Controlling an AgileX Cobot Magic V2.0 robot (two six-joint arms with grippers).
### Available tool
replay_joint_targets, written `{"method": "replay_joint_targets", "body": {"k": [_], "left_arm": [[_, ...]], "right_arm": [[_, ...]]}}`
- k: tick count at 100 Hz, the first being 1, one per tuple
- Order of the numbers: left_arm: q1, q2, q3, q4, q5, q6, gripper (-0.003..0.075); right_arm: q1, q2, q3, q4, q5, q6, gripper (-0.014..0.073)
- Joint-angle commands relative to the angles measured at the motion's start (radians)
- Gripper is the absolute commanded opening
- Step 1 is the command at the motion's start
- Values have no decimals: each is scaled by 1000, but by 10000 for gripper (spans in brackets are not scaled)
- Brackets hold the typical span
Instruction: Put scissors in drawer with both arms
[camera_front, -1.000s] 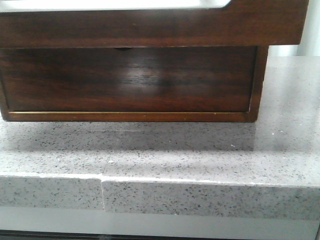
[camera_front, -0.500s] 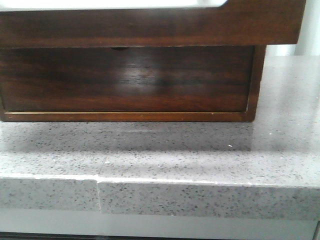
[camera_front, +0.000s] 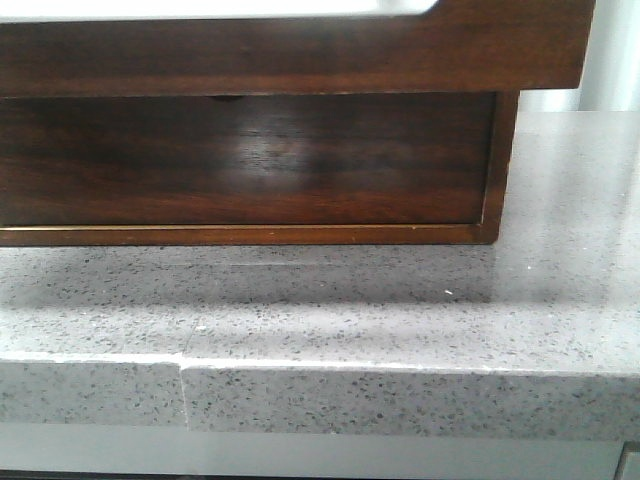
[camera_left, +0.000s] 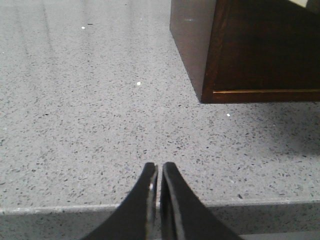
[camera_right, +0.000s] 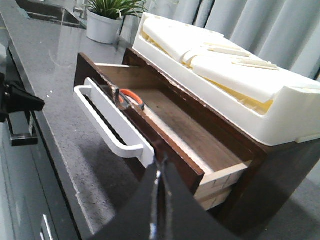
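- The scissors (camera_right: 131, 98) lie inside the open drawer (camera_right: 170, 125), near its front wall, so I judge the placing is done and only closing is left.
- My left gripper (camera_left: 159, 172) is clenched with nothing in it, low over the grey counter (camera_left: 90, 115), apart from the wooden chest (camera_left: 260, 50).
- My right gripper (camera_right: 159, 180) is also clenched and empty, near the drawer's white handle (camera_right: 112, 125).
- Compared with one second ago, the chest (camera_front: 250, 160) sits further left in the front view; its right edge has shifted.
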Motion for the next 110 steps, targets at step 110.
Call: {"method": "replay_joint_targets", "body": {"k": [110], "left_arm": [[2,10,21,1,-71,-11,-20]], "right_arm": [[-882,-326,714,104,-229,149,-46]]}}
